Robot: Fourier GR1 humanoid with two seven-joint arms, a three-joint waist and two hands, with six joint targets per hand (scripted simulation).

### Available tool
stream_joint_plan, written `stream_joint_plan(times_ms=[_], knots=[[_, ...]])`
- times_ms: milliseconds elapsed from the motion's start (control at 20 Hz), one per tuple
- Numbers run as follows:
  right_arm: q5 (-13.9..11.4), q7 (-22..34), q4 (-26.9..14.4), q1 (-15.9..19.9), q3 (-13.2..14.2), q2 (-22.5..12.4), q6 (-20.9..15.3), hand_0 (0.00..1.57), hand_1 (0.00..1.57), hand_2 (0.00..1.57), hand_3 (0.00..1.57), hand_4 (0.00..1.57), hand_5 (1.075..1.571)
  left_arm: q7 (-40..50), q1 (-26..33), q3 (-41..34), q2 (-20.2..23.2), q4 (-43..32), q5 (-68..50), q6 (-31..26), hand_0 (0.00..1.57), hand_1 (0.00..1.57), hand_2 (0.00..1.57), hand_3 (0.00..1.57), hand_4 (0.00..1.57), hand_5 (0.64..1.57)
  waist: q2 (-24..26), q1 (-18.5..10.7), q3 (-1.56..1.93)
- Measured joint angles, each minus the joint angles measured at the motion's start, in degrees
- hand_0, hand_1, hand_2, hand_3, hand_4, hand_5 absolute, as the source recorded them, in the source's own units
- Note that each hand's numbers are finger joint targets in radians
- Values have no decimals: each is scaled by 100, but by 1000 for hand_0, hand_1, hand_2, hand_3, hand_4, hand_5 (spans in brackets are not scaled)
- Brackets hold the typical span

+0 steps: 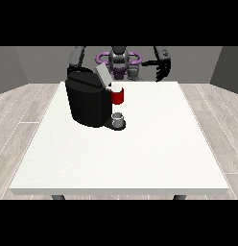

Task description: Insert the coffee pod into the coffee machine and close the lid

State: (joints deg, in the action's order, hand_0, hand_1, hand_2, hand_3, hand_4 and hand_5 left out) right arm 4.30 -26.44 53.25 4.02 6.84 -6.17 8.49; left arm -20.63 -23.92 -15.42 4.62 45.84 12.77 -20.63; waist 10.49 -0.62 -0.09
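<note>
Pod: we cannot plainly see it, only a grey thing (pixel 119 118) under the machine (pixel 87 101). Its lid (pixel 102 76) stands open. The hand at the view's right (pixel 162 68) hangs well away, fingers relaxed, holding nothing; we risk knocking the lid's hinge on reaching.

The robot sits small at twelve o'clock. The hand at the view's right (pixel 163 70) is raised at about one o'clock, its grey forearm sloping steeply down, its fingers hanging down, straight and spread, holding nothing. At about eleven o'clock the other arm (pixel 77 56) slopes down from the shoulder; its hand is hidden, so nothing can be said of it.
</note>
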Motion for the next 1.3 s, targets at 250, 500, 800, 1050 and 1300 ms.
stream_joint_plan(times_ms=[250, 500, 800, 1050, 1300], knots=[[-401, 507, 925, -269, -806, 380, -261, 0, 0, 0, 0, 204, 1571, -125, 889, -154, 144, -127, -124, -106, 0, 0, 0, 0, 345, 1571, 699, 296, -2], [-485, 977, 1975, -317, -1477, 539, -476, 0, 0, 0, 0, 117, 1571, -212, 1399, -237, 252, -98, -208, -126, 0, 0, 0, 0, 295, 1571, 992, 478, 2], [-712, 1515, 3237, -213, -1823, 539, -712, 0, 0, 0, 0, 388, 1571, -363, 1681, -247, 255, 156, -357, -154, 0, 0, 0, 0, 118, 1571, 865, 531, 6], [-1032, 1702, 3767, -144, -1967, 576, -1057, 0, 0, 0, 0, 352, 1571, -483, 1682, -138, 246, 545, -556, -327, 0, 0, 0, 0, 174, 1571, 245, 290, 7], [-1200, 1904, 3632, 519, -1728, 587, -1425, 0, 0, 0, 0, 283, 1571, -559, 1655, 128, 126, 1009, -614, -438, 0, 0, 0, 0, 183, 1571, -294, -118, 9]])
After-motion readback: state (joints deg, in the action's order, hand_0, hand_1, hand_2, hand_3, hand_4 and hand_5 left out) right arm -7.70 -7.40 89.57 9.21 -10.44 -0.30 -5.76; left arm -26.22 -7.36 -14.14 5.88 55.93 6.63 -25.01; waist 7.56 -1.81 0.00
